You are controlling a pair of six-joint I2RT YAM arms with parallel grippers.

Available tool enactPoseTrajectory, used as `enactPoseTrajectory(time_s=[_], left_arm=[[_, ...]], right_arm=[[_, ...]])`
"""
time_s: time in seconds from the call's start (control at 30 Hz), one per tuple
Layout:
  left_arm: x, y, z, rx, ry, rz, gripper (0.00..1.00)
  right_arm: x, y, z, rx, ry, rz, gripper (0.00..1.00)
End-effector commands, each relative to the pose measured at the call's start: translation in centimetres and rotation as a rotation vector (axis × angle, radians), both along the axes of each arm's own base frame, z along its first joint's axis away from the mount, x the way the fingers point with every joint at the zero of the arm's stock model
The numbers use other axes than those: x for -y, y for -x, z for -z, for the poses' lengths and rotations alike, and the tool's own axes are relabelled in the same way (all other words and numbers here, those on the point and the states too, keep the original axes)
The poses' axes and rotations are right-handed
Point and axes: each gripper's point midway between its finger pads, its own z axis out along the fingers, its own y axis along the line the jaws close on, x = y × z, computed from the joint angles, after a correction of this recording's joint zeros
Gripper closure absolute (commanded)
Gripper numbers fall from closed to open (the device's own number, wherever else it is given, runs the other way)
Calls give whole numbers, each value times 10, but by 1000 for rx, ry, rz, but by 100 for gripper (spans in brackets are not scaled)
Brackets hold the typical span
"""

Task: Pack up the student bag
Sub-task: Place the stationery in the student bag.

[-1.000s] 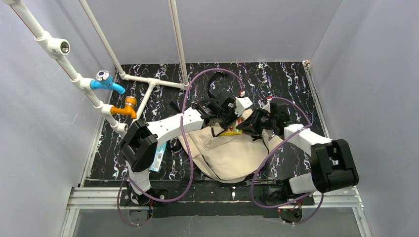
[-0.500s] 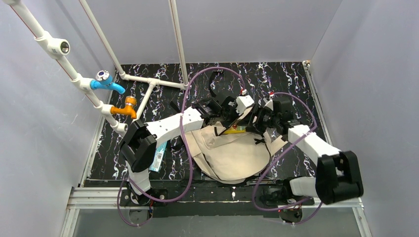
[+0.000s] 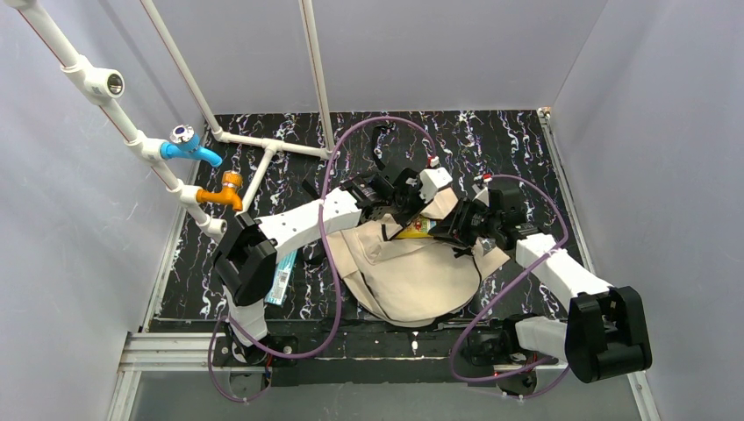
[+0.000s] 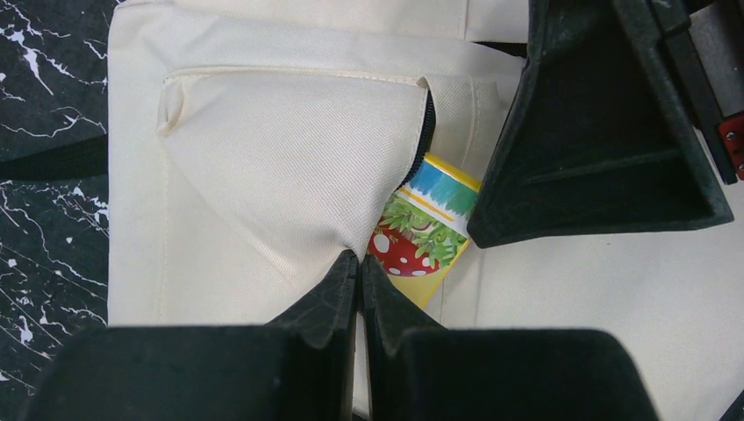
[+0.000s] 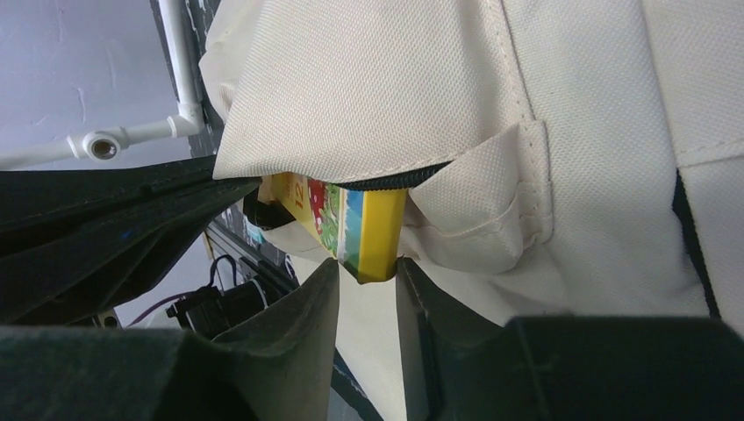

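Left wrist: left hand point(image 4: 358, 265) is pressed together, pinching the front-pocket flap of the student bag point(image 4: 281, 149), with the fabric drawn to a peak at its tips. Just beyond those tips a yellow box point(image 4: 427, 219) sits half inside the pocket mouth. Over there the right hand point(image 5: 368, 274) is part-spread, straddling the box corner; can't tell if it's clamping. Bag lies on the counter point(image 3: 500, 140) under both hands.

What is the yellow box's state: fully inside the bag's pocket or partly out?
Partly out: the yellow box protrudes past the pocket's zipper edge in both wrist views, its far end hidden inside.
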Motion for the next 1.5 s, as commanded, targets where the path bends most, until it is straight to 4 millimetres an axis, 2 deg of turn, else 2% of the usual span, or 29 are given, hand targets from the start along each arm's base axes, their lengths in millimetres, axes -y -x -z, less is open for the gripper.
enactPoseTrajectory(time_s=[0.0, 0.07, 0.2, 0.33, 0.43, 0.53, 0.7, 0.77, 0.87, 1.03, 1.23, 1.3, 1.37, 1.4, 1.47], left_arm=[[23, 2, -40, 25, 119, 56, 100], [24, 3, -42, 21, 125, 58, 100], [28, 4, -42, 8, 136, 68, 100], [33, 5, -39, -14, 143, 75, 100], [33, 3, -36, -16, 137, 66, 100], [32, -3, -32, 1, 113, 45, 100], [30, -19, -26, 29, 97, 7, 100], [30, -29, -26, 49, 90, -2, 100], [34, -46, -25, 86, 63, -2, 100], [36, -68, -18, 108, -6, 2, 100], [25, -72, -20, 114, -59, -17, 99], [18, -70, -28, 110, -65, -43, 89], [11, -63, -37, 81, -61, -74, 67], [7, -57, -43, 59, -56, -82, 59], [-2, -39, -53, -2, -32, -97, 51]], right_arm=[[-6, -3, -13, 52, -54, -3, 64], [-9, -13, -16, 80, -84, 20, 69], [-5, -46, -27, 162, -107, 149, 78], [4, -75, -52, 322, -160, 287, 79], [7, -84, -60, 357, -139, 309, 72], [6, -74, -45, 310, -54, 232, 65], [19, -30, -4, 168, 127, 101, 53], [28, -22, -5, 187, 167, 108, 45], [33, -18, -19, 234, 184, 116, 34], [45, -19, -29, 237, 285, 94, 29], [57, -14, -32, 243, 400, 29, 27], [55, -10, -28, 243, 392, 7, 28], [53, -9, -23, 234, 374, 5, 32], [50, -10, -22, 233, 354, 10, 35], [41, -14, -25, 243, 294, 22, 40]])
